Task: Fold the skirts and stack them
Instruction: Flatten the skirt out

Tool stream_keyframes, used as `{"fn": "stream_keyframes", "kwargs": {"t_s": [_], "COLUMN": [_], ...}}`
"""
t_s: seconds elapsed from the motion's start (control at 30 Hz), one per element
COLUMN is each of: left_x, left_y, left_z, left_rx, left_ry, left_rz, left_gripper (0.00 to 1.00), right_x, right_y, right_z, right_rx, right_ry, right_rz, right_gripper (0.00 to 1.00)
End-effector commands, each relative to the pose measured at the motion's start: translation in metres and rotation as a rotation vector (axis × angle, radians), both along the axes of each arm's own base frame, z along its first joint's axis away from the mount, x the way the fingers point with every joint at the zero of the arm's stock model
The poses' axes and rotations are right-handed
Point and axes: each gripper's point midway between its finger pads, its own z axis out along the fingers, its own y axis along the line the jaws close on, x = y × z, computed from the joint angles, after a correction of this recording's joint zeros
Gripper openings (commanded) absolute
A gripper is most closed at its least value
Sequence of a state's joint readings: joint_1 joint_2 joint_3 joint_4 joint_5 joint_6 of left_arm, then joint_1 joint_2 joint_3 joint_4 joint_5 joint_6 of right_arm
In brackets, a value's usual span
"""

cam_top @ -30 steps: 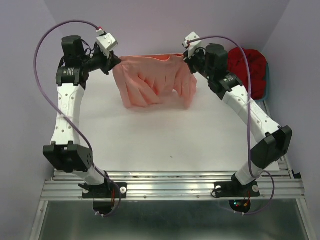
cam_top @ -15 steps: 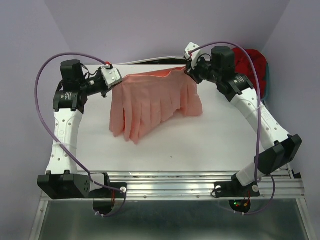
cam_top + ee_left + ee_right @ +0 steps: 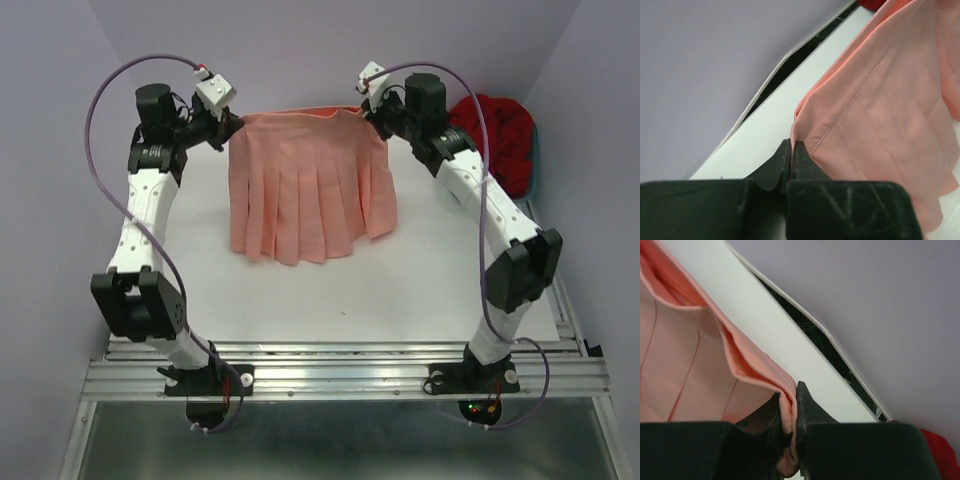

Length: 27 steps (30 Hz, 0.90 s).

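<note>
The salmon-pink pleated skirt point(image 3: 310, 185) hangs spread out between the two arms at the back of the table, waistband up and hem trailing toward the front. My left gripper point(image 3: 232, 122) is shut on the waistband's left corner point(image 3: 799, 131). My right gripper point(image 3: 371, 112) is shut on the right corner, where a fold of pink cloth point(image 3: 787, 407) is pinched between its fingers. The deep red skirt point(image 3: 497, 135) lies bunched at the back right; a corner of it point(image 3: 940, 450) shows in the right wrist view.
A teal basin point(image 3: 534, 150) holds the red skirt at the table's right edge. The white table top point(image 3: 330, 290) runs to a lavender back wall point(image 3: 300, 50). A dark gap point(image 3: 840, 357) lies between the table's back edge and the wall.
Both arms have come down slightly and drawn the waistband out taut toward the back. The skirt, crumpled a second ago, now hangs flat with its pleats straight.
</note>
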<state>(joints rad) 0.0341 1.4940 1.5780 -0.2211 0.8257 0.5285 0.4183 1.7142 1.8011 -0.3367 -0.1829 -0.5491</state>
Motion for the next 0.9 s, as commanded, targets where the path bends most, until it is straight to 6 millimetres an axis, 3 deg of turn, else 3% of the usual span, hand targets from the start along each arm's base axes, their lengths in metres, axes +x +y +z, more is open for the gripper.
{"fn": "stream_keyframes", "kwargs": {"t_s": [0.0, 0.03, 0.07, 0.1, 0.13, 0.17, 0.2, 0.27, 0.3, 0.33, 0.37, 0.4, 0.47, 0.5, 0.53, 0.57, 0.6, 0.63, 0.67, 0.77, 0.8, 0.83, 0.87], "left_x": [0.066, 0.077, 0.087, 0.104, 0.113, 0.112, 0.126, 0.121, 0.125, 0.122, 0.123, 0.122, 0.123, 0.122, 0.122, 0.123, 0.118, 0.11, 0.099, 0.063, 0.038, 0.015, 0.007], "left_y": [0.034, 0.034, 0.035, 0.04, 0.042, 0.048, 0.051, 0.053, 0.052, 0.051, 0.047, 0.044, 0.037, 0.03, 0.029, 0.024, 0.022, 0.023, 0.023, 0.022, 0.022, 0.022, 0.021], "left_z": [0.05, 0.06, 0.073, 0.095, 0.107, 0.15, 0.149, 0.187, 0.186, 0.194, 0.184, 0.176, 0.149, 0.114, 0.092, 0.034, 0.011, -0.013, -0.075, -0.136, -0.169, -0.202, -0.2], "left_rx": [-0.07, -0.085, -0.119, -0.136, -0.142, -0.163, -0.176, -0.19, -0.175, -0.167, -0.139, -0.11, -0.046, -0.022, 0.026, 0.052, 0.09, 0.186, 0.225, 0.39, 0.414, 0.45, 0.446], "left_ry": [-0.158, -0.189, -0.221, -0.284, -0.319, -0.416, -0.425, -0.544, -0.565, -0.613, -0.614, -0.618, -0.601, -0.537, -0.523, -0.42, -0.393, -0.4, -0.3, -0.277, -0.219, -0.161, -0.143], "left_rz": [0.175, 0.18, 0.189, 0.213, 0.224, 0.255, 0.268, 0.242, 0.234, 0.224, 0.194, 0.168, 0.111, 0.074, 0.059, 0.021, 0.001, -0.021, -0.046, -0.119, -0.139, -0.183, -0.19], "left_gripper": [0.0, 0.0, 0.0, 0.0, 0.0, 0.0, 0.0, 0.0, 0.0, 0.0, 0.0, 0.0, 0.0, 0.0, 0.0, 0.0, 0.0, 0.0, 0.0, 0.0, 0.0, 0.0, 0.0], "right_x": [0.078, 0.1, 0.104, 0.122, 0.126, 0.12, 0.121, 0.117, 0.121, 0.107, 0.116, 0.114, 0.104, 0.088, 0.088, 0.075, 0.071, 0.059, 0.053, 0.023, 0.001, -0.017, -0.026], "right_y": [-0.075, -0.073, -0.083, -0.087, -0.087, -0.09, -0.091, -0.097, -0.096, -0.095, -0.09, -0.082, -0.066, -0.064, -0.057, -0.05, -0.046, -0.041, -0.042, -0.039, -0.037, -0.038, -0.038], "right_z": [0.074, 0.061, 0.103, 0.097, 0.11, 0.15, 0.158, 0.18, 0.168, 0.185, 0.15, 0.135, 0.101, 0.106, 0.036, 0.03, 0.0, -0.061, -0.081, -0.138, -0.176, -0.183, -0.186], "right_rx": [0.096, 0.1, 0.148, 0.157, 0.173, 0.205, 0.211, 0.236, 0.219, 0.234, 0.184, 0.163, 0.109, 0.063, 0.001, -0.047, -0.088, -0.129, -0.18, -0.231, -0.266, -0.273, -0.279], "right_ry": [-0.225, -0.212, -0.301, -0.311, -0.35, -0.446, -0.48, -0.56, -0.544, -0.584, -0.537, -0.516, -0.488, -0.543, -0.435, -0.484, -0.454, -0.358, -0.359, -0.278, -0.211, -0.176, -0.178], "right_rz": [-0.303, -0.314, -0.353, -0.377, -0.382, -0.384, -0.385, -0.39, -0.386, -0.361, -0.339, -0.291, -0.18, -0.135, -0.084, -0.008, 0.032, 0.094, 0.12, 0.194, 0.237, 0.275, 0.293], "right_gripper": [0.01, 0.01, 0.01, 0.01, 0.01, 0.01, 0.01, 0.01, 0.01, 0.01, 0.01, 0.01, 0.01, 0.01, 0.01, 0.01, 0.01, 0.01, 0.01, 0.01, 0.01, 0.01, 0.01]}}
